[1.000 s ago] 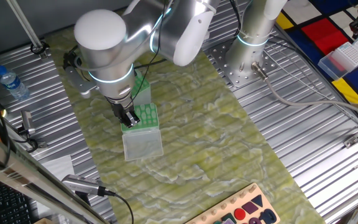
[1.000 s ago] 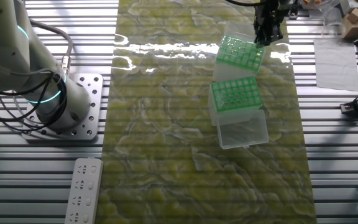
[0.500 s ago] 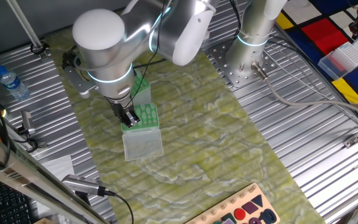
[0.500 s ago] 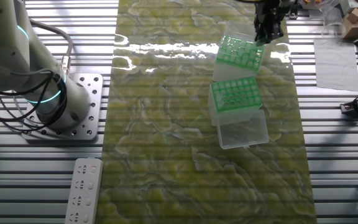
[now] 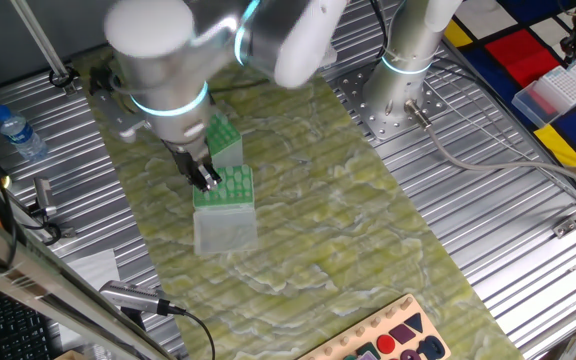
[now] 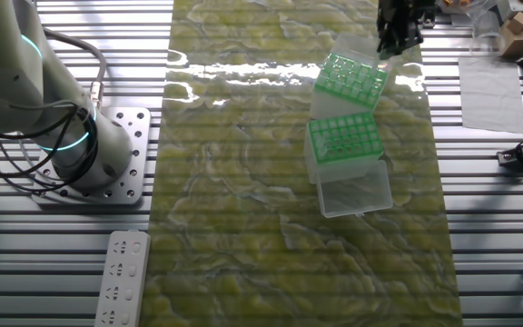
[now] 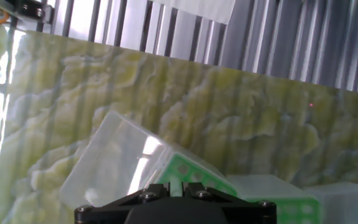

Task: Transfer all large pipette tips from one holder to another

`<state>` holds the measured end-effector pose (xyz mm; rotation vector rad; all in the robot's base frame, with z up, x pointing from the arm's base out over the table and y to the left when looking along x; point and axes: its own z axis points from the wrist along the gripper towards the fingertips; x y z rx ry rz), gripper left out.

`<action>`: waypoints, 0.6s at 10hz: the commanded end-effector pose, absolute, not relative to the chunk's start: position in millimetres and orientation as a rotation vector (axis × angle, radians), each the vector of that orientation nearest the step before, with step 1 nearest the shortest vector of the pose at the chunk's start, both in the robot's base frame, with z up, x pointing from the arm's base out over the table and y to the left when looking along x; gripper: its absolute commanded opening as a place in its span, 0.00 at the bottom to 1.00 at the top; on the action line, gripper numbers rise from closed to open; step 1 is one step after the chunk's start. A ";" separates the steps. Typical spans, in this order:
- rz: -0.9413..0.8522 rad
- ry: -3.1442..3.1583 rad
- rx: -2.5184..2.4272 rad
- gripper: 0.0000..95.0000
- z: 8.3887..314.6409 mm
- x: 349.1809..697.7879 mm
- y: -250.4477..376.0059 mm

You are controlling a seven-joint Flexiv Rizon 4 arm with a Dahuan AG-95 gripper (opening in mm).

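Two green pipette racks stand side by side on the yellow-green mat. One rack (image 6: 350, 77) is tilted; the other (image 6: 343, 141) is level, with its clear lid (image 6: 357, 193) folded open. Pale mint large pipette tips (image 6: 341, 136) fill their grids. In the first fixed view my gripper (image 5: 206, 180) hangs over the racks (image 5: 224, 187). From the other side the gripper (image 6: 398, 34) is just above the tilted rack's far edge. In the hand view the gripper (image 7: 179, 186) has its jaws nearly together on a thin pale tip, above the green rack (image 7: 194, 171); the tip's length is hidden.
A water bottle (image 5: 18, 133) lies left on the ribbed table. A second arm's base (image 5: 398, 90) stands behind the mat, and another base (image 6: 107, 154) is left of the mat. A white power strip (image 6: 121, 277), a shape-sorting board (image 5: 388, 340) and a clear box (image 5: 563, 95) sit around the edges.
The arm has risen and shifted away from the tilted rack, with the jaws still closed. The rack under the gripper and its lid have shifted slightly.
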<state>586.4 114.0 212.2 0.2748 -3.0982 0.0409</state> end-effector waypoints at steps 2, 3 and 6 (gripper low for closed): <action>0.035 -3.058 0.256 0.00 240.6 595.0 112.9; 0.034 -3.044 0.255 0.00 252.2 596.8 112.9; 0.030 -3.034 0.278 0.00 267.0 592.4 105.9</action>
